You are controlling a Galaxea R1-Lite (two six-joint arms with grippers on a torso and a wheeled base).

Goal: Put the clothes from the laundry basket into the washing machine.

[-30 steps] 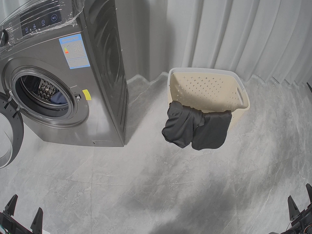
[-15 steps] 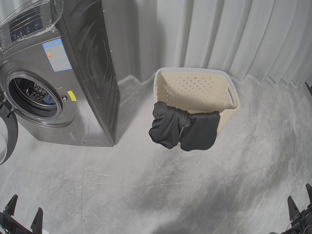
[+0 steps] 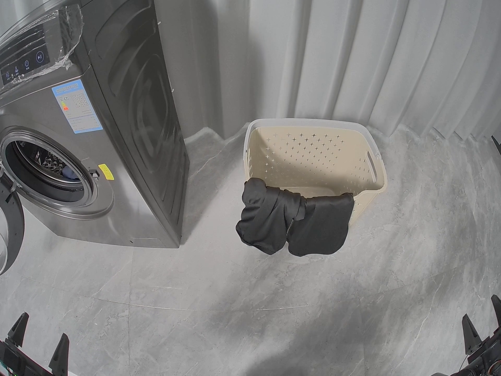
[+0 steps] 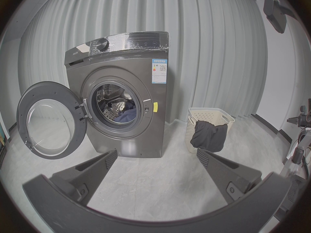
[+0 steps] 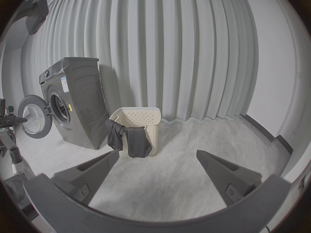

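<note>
One dark garment [image 3: 291, 221] is hanging over one basket's [image 3: 313, 125] near rim, right of one open washer [image 3: 112, 131]; left gripper [image 4: 155, 152] and right gripper [image 5: 157, 152] are both gaping wide, holding nothing.

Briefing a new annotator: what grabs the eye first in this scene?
The dark garment draped over the near rim of the cream laundry basket stands out most. To the basket's left sits the grey washing machine, its round door swung wide open and a blue cloth already in the drum. The left end effector and right end effector are open and empty, far from both.
</note>
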